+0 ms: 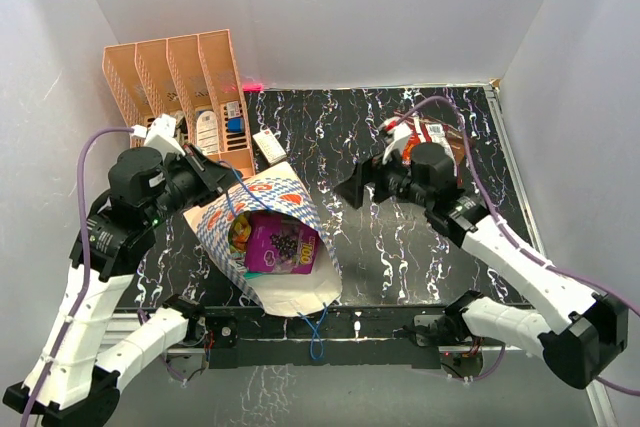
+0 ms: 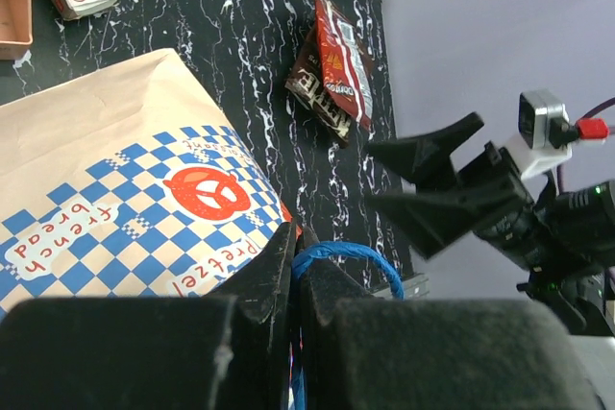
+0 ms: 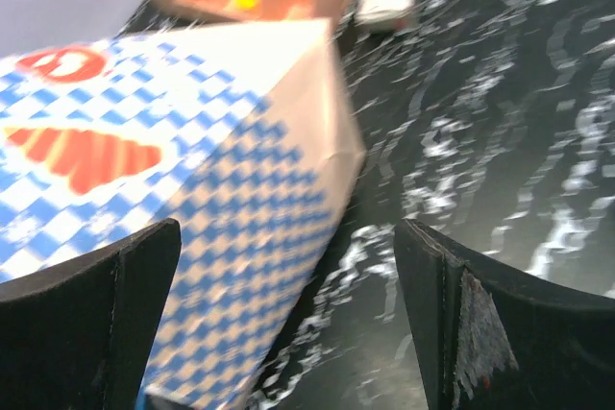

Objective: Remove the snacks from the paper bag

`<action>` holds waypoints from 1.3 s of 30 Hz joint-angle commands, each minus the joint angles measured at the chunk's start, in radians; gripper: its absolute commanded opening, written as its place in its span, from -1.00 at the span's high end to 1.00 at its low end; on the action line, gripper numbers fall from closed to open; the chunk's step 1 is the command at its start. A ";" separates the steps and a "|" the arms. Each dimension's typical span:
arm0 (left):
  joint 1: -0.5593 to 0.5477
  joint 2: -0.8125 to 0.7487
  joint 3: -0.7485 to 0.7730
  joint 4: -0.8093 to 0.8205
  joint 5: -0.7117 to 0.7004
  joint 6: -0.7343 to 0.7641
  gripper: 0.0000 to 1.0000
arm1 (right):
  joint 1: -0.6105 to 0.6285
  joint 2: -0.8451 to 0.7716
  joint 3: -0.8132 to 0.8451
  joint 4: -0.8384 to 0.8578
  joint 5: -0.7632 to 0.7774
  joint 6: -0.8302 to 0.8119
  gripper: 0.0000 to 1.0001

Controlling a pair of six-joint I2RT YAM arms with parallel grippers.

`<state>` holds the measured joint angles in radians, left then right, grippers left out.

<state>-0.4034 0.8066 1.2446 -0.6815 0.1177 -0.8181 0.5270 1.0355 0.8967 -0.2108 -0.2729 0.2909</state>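
Counting first, you have one paper bag [image 1: 272,193], lying on its side on the counter [image 1: 400,247] with its mouth turned toward the arm bases. You also have four snack packets in sight. Two sit inside the bag's mouth: a purple packet [image 1: 283,245] in front and a yellow-green packet [image 1: 239,237] tucked just behind it on the left. Two lie out on the counter at the far right, touching each other: a red packet [image 2: 346,60] partly over a dark brown packet [image 2: 315,95].

Your left pincer [image 2: 293,247] is clenched on the bag's blue cord handle, its fingers pressed almost together, with the cord looping out just beside them. Your right pincer [image 3: 286,237] is released, spread wide and grasping nothing, hanging above the counter just beside the bag's checked side.

Only the top camera looks into the bag, so the purple and yellow-green packets appear nowhere else. The left wrist camera shows the two loose packets clearly, while the right arm half hides them from above. The right wrist camera is blurred and shows no packets.

A salmon file organiser [image 1: 175,72] with four slots stands at the far left, with one white box [image 1: 267,145] near it.
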 commanded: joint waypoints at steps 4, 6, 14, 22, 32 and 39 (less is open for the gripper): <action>-0.002 -0.002 0.005 0.016 -0.018 0.036 1.00 | 0.178 -0.119 -0.036 0.069 -0.106 0.167 -0.96; -0.002 -0.010 -0.003 0.014 -0.034 0.037 1.00 | 0.184 -0.082 0.004 -0.008 -0.196 0.106 -0.96; -0.003 -0.013 0.004 0.001 -0.060 0.058 1.00 | 0.191 -0.231 -0.191 0.144 -0.005 0.239 -0.96; -0.002 -0.033 -0.034 0.021 -0.052 0.049 1.00 | 0.248 -0.204 -0.146 0.229 -0.134 0.045 -0.95; -0.002 -0.034 -0.024 0.006 -0.073 0.059 1.00 | 0.654 -0.078 0.029 0.163 0.041 -0.448 -0.88; -0.002 -0.047 -0.018 -0.003 -0.085 0.057 1.00 | 0.833 0.075 0.067 0.143 0.066 -0.900 -0.84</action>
<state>-0.4034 0.7750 1.2125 -0.6827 0.0593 -0.7734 1.3281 1.0554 0.9203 -0.0673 -0.1959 -0.2459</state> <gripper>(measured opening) 0.008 0.921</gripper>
